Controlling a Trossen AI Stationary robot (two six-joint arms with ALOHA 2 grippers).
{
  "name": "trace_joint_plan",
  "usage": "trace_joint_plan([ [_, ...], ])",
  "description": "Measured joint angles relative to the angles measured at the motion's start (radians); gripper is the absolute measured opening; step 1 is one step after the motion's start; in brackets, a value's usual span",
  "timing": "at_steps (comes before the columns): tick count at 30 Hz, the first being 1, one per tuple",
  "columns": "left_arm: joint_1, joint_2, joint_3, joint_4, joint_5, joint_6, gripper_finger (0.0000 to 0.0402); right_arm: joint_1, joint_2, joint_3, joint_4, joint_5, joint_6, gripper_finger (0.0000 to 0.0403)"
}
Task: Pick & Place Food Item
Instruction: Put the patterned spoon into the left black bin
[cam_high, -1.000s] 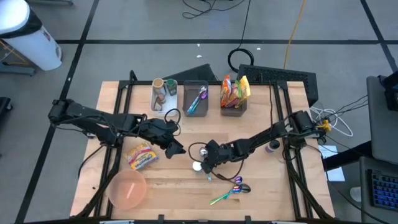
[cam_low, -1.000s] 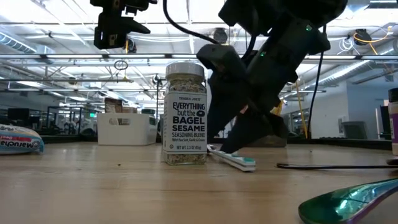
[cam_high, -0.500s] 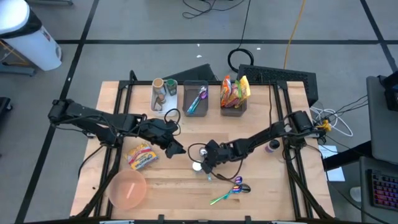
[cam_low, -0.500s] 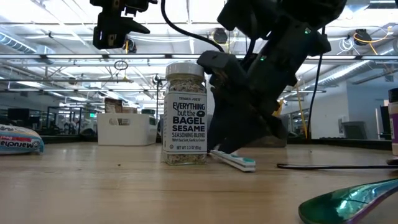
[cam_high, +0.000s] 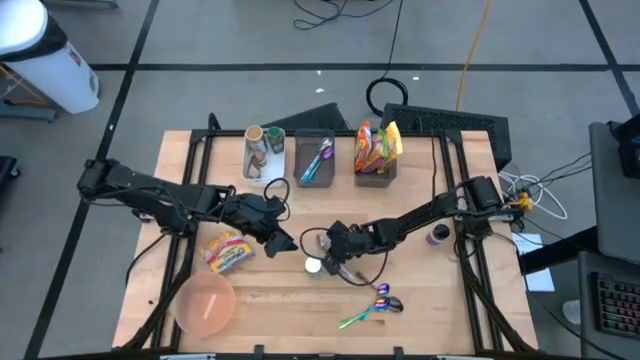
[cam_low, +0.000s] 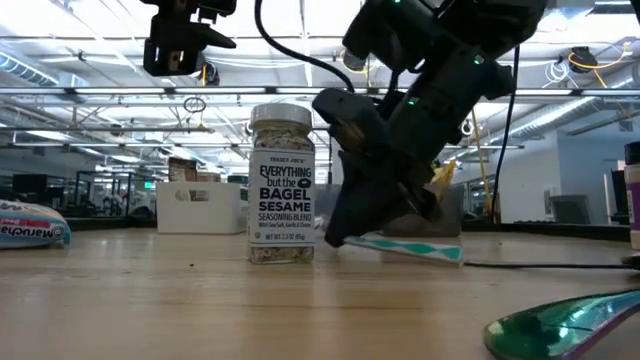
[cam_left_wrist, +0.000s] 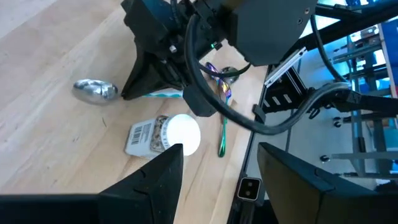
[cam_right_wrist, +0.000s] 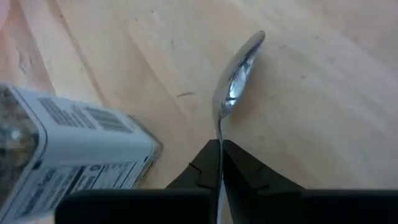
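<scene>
High view: the right claw sits mid-bench beside the seasoning jar; the left claw hovers nearby, fingers parted. Right wrist view: the right claw is pinched closed on a spoon.

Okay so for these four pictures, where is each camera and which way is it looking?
High view: above the table, facing straight down; both arms show, right gripper beside the seasoning jar.
Low view: at table-top height, facing level across; the right arm comes down beside the jar.
Left wrist view: on the left arm, looking past its own fingers at the jar and right arm.
Right wrist view: on the right arm, looking down at the wood; its fingers pinch a spoon.
All four views share the jar.
</scene>
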Motion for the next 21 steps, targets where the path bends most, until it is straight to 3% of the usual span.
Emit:
trace_joint_plan([
  [8,0.001,0.0,0.0,-0.001,-0.015,0.019,0.0214,-0.041,-0.089,-0.004,-0.029,0.051,-0.076,0.0001],
  [21,0.003,0.0,0.0,0.01,-0.107,0.043,0.0214,-0.134,-0.363,-0.001,0.018,0.058,-0.219,0.0],
])
